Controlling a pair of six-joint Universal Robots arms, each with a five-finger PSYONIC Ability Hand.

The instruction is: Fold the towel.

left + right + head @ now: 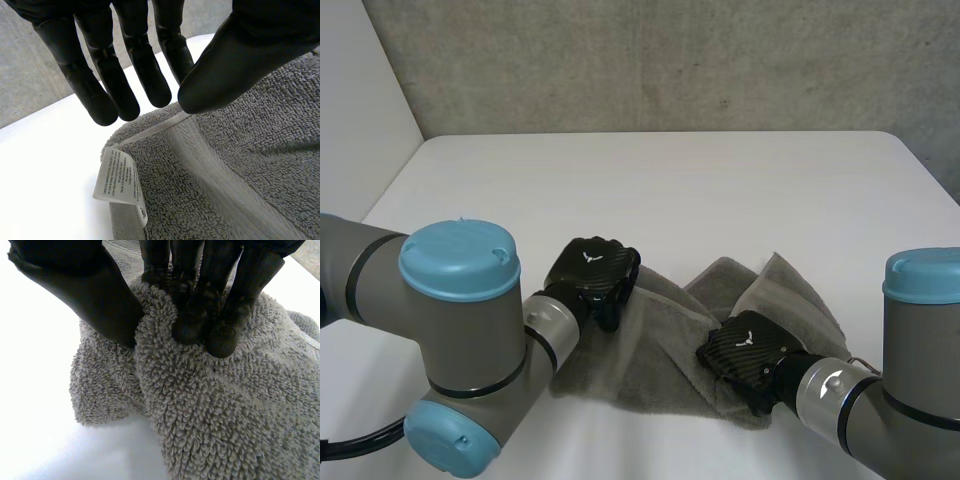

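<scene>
The white worktop [650, 190] carries the grey towel [665, 350], which lies rumpled near the robot's edge, between the two arms, with ridges and a raised flap rather than as a flat sheet. The right robot hand [750, 352] sits on the towel's right part and grips it: a thick ridge of pile is pinched between its thumb [95, 295] and curled fingers [200, 310]. The left robot hand [592, 270] is at the towel's left end, closed, its thumb and index finger pinching the hem near a corner. Beneath those fingertips the hem [155, 127] runs to the corner, with a white label [122, 182] sewn just beside it. The step in hand looks like keeping a grip with both hands so the cloth can be spread. To do it well, the left robot hand should stay near the corner and keep the hem between thumb and fingers, not the label alone, which would likely slip or twist. The right grip seems to hold a bunch rather than an edge, so both should lift and draw apart gently, pulling out the rumples before any fold is laid.
</scene>
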